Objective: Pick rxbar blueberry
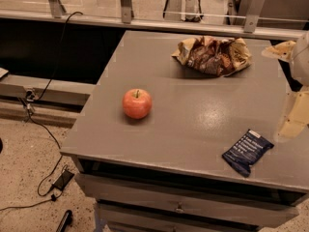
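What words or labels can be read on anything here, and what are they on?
Bar: lines of white text on dark blue, too small to read.
Chip bag: print on the brown and tan wrapper, too blurred to read.
Apple: no label visible.
Claw, at the right edge just beyond the bar: no markings visible.
Nothing here can be quoted.

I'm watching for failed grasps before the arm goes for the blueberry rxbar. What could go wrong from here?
1. The rxbar blueberry lies close to the front edge of the table. A nudge from the gripper, which hangs just to its right at the edge of the view, might slide it off.
2. The bar lies flat against the table, so the gripper may scrape the surface or slip over the wrapper without catching it.
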`<state>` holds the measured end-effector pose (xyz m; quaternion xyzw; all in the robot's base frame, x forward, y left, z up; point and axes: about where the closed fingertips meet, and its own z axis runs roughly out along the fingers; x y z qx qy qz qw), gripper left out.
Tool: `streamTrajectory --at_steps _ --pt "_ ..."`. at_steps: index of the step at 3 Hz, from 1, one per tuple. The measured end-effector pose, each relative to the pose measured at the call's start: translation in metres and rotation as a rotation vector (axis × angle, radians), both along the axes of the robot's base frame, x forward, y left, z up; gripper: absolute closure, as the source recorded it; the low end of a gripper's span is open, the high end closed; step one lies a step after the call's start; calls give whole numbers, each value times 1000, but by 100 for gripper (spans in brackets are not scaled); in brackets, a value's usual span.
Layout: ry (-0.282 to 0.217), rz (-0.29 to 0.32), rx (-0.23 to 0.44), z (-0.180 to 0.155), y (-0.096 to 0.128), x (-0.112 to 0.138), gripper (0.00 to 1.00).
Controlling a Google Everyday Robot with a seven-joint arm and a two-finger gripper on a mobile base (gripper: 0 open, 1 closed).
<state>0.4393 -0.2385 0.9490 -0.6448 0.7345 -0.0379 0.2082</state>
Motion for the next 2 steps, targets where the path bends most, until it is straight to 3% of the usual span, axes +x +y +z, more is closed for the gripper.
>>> streamTrajectory --at_steps 1,2 --pt "-40 117 34 -15 -8 -2 0" --pt "-64 190 3 -13 -8 -4 0"
